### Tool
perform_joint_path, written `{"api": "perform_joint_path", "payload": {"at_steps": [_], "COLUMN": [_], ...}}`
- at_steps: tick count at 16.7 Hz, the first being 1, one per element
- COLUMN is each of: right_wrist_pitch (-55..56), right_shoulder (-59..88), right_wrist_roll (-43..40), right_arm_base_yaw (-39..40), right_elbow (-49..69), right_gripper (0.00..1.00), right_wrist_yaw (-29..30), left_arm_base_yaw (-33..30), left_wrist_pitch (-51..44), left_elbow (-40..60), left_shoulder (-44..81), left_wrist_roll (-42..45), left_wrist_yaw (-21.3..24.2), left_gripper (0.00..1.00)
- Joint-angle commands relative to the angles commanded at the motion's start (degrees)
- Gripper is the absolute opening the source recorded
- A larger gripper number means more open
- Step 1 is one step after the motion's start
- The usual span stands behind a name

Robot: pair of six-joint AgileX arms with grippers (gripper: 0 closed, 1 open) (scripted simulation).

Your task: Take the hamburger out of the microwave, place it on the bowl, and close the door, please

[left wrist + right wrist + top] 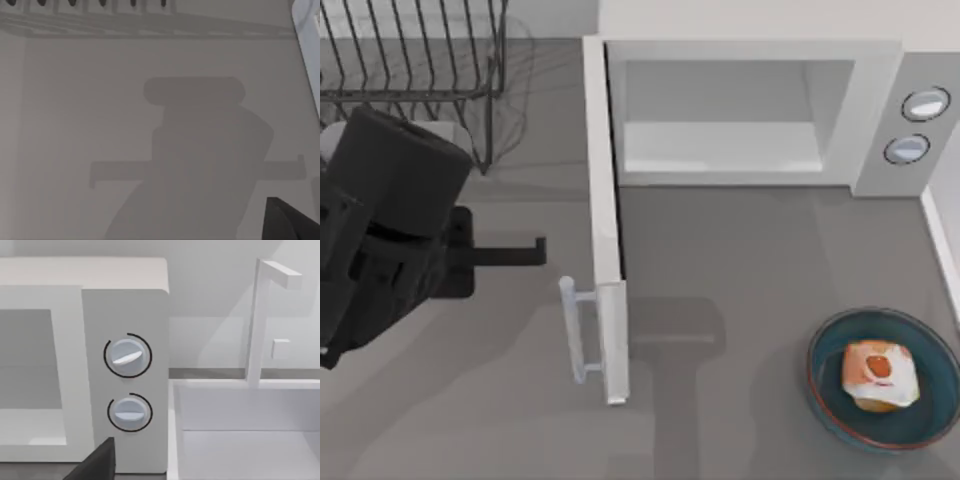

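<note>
The hamburger (880, 375): a small roundish bun, tan at the edges with a white top and an orange-red patch in the middle; you will find it resting inside the bowl (828, 385), roughly at the bowl's centre, far smaller than the bowl itself. The bowl: wide, shallow, blue-teal inside with a thin reddish-brown rim, standing on the grey bench (740, 260) at the near right corner of the top view. The microwave (860, 120): a white box at the far side of the bench, its pale cavity bare, with a grey side panel (125, 370) on the right carrying two round silver dials (127, 357), one above the other. The door (605, 230): swung fully open, standing out edge-on from the microwave's left side, its pale bar handle (576, 330) on the outer face. Left end effector (510, 252): at the left of the bench, well apart from the door, one dark finger pointing toward it; you cannot tell its state from these views. A dark wire rack (410, 70) stands at the far left corner.
</note>
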Motion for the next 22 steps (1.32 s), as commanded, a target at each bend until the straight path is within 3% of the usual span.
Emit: {"api": "perform_joint_path", "payload": {"at_steps": [6, 16, 22], "right_wrist_pitch": [0.0, 0.0, 0.0], "right_shoulder": [0.0, 0.0, 0.0], "right_wrist_roll": [0.0, 0.0, 0.0], "right_arm_base_yaw": [0.0, 0.0, 0.0], "right_elbow": [0.0, 0.0, 0.0], "right_gripper": [1.0, 1.0, 1.0], "right_wrist_yaw": [0.0, 0.0, 0.0], "left_arm_base_yaw": [0.2, 0.2, 0.0], "left_wrist_pitch": [1.0, 26.2, 27.5], "left_elbow": [-0.9, -17.5, -18.6], "left_shoulder": [0.2, 8.1, 8.7], "left_wrist_roll": [0.0, 0.3, 0.2], "left_wrist_yaw": [0.2, 0.2, 0.0], "left_gripper": [0.0, 0.0, 0.0]}}
